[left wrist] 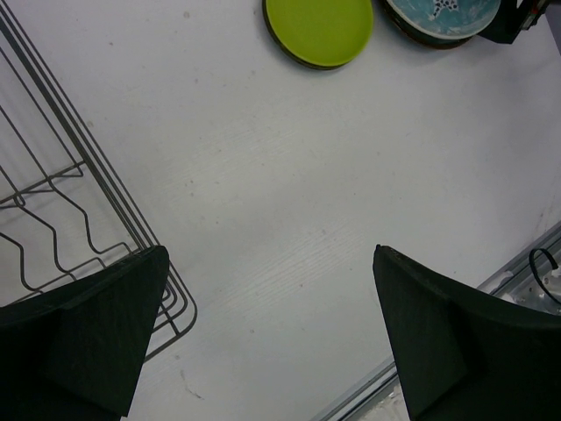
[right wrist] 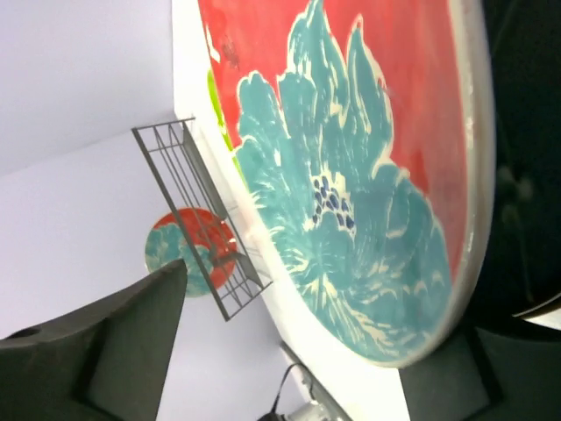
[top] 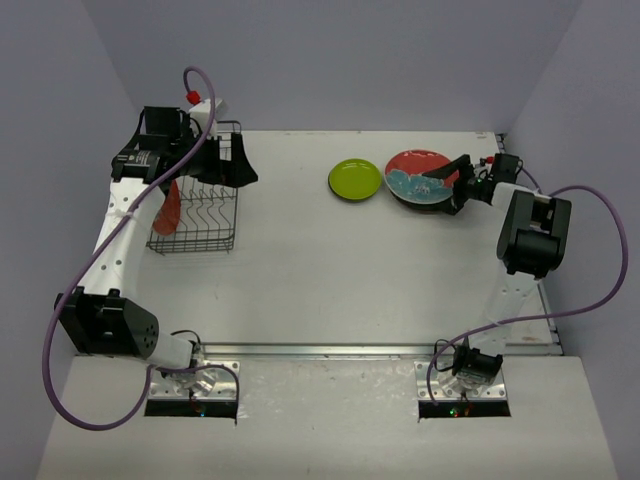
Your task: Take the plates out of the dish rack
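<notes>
The left arm point(top: 112, 235) and right arm point(top: 530, 235) wear white shells on their links, with chunky black joint housings. A purple cable point(top: 47, 350) loops along each, tipped by a small red connector point(top: 197, 95). The end effector fingers point(left wrist: 96, 342) are broad matte-black wedges.

**Q:** what's left in the black wire dish rack point(top: 195, 212) at far left?

**A:** one red plate point(top: 170, 207), stood upright at its left end. A lime-green round plate point(top: 355, 180) and a red flower-patterned plate point(top: 418, 175) are laid flat side by side, far right.
</notes>
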Available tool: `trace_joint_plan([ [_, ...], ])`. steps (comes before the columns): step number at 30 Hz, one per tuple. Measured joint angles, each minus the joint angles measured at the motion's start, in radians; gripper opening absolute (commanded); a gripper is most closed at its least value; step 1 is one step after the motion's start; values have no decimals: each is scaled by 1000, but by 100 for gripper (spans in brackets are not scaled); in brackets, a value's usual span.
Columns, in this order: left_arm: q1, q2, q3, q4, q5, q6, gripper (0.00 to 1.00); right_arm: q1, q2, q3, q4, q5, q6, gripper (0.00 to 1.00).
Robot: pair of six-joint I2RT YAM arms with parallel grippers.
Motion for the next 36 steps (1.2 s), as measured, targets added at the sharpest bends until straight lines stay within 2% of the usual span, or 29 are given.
trace_joint_plan([
  [4, 0, 0, 0, 0, -7, 0, 100, -3, 1, 12, -49, -24, 14, 99],
  [8, 0, 0, 0, -3, -19, -4, 100, -3, -2, 39, -207, -3, -5, 99],
  [11, 0, 0, 0, -7, -35, -9, 100, -3, -27, 78, -381, 78, -42, 99],
  [17, 0, 0, 1, -11, -68, -32, 100, 1, -68, 266, -665, 262, -110, 99],
  [23, 0, 0, 14, -18, -110, -38, 100, 4, -92, 370, -813, 429, -202, 99],
  [28, 0, -1, 15, -19, -144, -38, 100, 13, -93, 384, -891, 491, -282, 99],
  [31, 0, -6, 15, -18, -185, -38, 93, 18, -94, 385, -904, 475, -350, 99],
  [36, 5, -32, 25, -14, -387, -45, 65, 55, -176, 270, -786, 464, -499, 99],
])
